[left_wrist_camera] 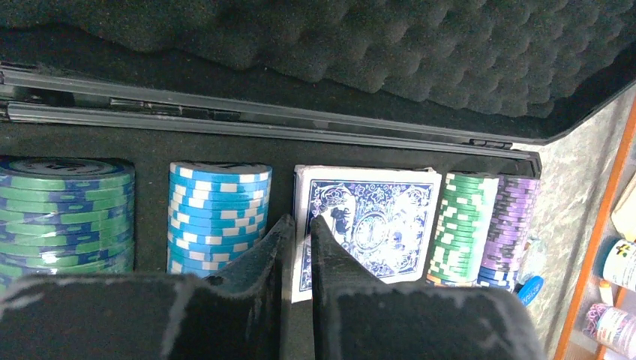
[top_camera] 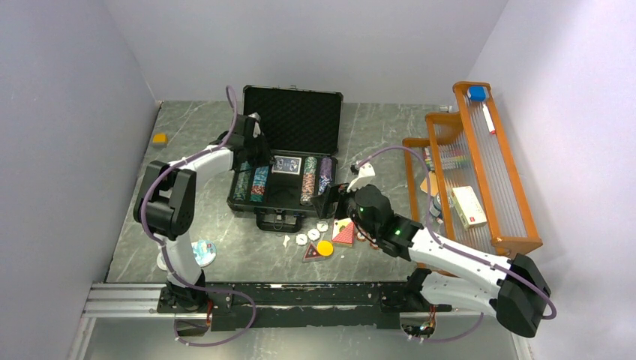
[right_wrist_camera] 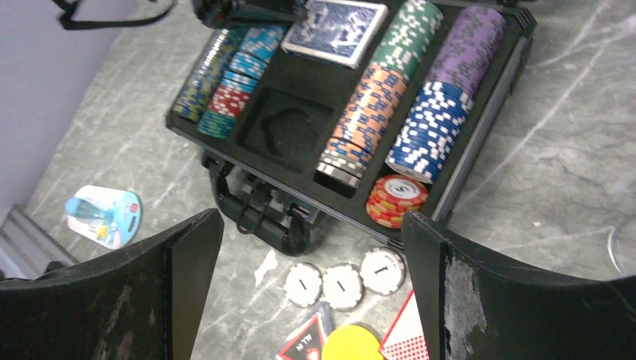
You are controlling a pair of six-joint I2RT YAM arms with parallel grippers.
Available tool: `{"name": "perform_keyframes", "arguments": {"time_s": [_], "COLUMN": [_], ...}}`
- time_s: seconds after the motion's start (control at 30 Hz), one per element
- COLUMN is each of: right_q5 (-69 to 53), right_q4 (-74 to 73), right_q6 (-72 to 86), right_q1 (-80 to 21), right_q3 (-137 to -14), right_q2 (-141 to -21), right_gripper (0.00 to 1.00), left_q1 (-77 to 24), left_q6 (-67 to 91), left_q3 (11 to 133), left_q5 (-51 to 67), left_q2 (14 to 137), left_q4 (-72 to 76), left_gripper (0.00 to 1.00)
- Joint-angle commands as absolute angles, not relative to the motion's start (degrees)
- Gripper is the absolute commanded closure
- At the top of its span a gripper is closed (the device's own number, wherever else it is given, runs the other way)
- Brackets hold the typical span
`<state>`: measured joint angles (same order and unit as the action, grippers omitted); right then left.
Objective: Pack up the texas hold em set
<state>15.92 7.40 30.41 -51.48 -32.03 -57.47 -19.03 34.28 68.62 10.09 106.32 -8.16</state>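
Note:
The black briefcase (top_camera: 294, 120) lies open at the table's middle, with rows of striped poker chips (top_camera: 309, 180) and a blue card deck (top_camera: 286, 165) in its foam. My left gripper (top_camera: 253, 150) is shut; in the left wrist view its tips (left_wrist_camera: 300, 225) sit at the left edge of the blue deck (left_wrist_camera: 375, 217), beside a blue chip stack (left_wrist_camera: 217, 210). My right gripper (right_wrist_camera: 311, 217) is open and empty above the case's front edge. Below it on the table lie three white discs (right_wrist_camera: 341, 283), a yellow disc (right_wrist_camera: 352, 343) and a red deck (right_wrist_camera: 401, 337).
An orange wooden rack (top_camera: 480, 165) with small items stands at the right. A blue-white blister pack (top_camera: 204, 251) lies front left. A triangular "ALL IN" marker (right_wrist_camera: 307, 345) lies by the yellow disc. A small yellow object (top_camera: 159, 138) sits at the far left.

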Motion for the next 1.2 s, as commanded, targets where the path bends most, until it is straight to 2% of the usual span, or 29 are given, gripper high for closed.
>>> {"name": "perform_keyframes", "arguments": {"time_s": [0.0, 0.1, 0.23, 0.37, 0.5, 0.57, 0.8, 1.03, 1.17], "right_q5": [17.82, 16.99, 15.41, 16.42, 21.16, 22.69, 24.69, 26.64, 31.94], "right_q4": [2.56, -0.57, -4.55, -7.89, -12.52, -14.37, -19.18, -22.03, -25.6], "right_q6": [31.07, 30.46, 29.36, 27.97, 29.46, 30.69, 37.08, 43.25, 49.88], "right_q1": [-50.27, -49.6, -47.69, -46.63, -46.7, -46.7, -49.35, -53.98, -55.88], "right_q3": [-34.16, -35.91, -37.18, -36.89, -35.95, -35.44, -35.38, -38.75, -39.84], "right_q2": [-59.46, -60.76, -61.48, -61.8, -63.29, -64.03, -67.02, -74.01, -78.45], "right_gripper": [0.05, 0.01, 0.0, 0.0, 0.0, 0.0, 0.0, 0.0, 0.01], "left_q1": [-21.65, -22.02, -22.39, -22.37, -22.38, -22.46, -22.39, -22.39, -22.41], "left_q6": [33.3, 31.98, 29.34, 27.18, 27.21, 27.63, 26.93, 25.82, 25.58], "left_q3": [69.26, 70.11, 72.55, 73.47, 70.12, 67.01, 58.26, 53.67, 49.71], "left_q5": [7.28, 6.81, 6.96, 6.71, 6.59, 7.54, 5.92, 4.56, 3.84], "left_q2": [110.93, 109.53, 104.65, 97.79, 89.04, 84.23, 67.99, 56.53, 51.96], "left_q4": [-11.53, -11.83, -12.37, -12.98, -12.78, -12.2, -12.74, -15.08, -15.14], "left_gripper": [0.85, 0.81, 0.69, 0.51, 0.29, 0.24, 0.16, 0.15, 0.14]}}
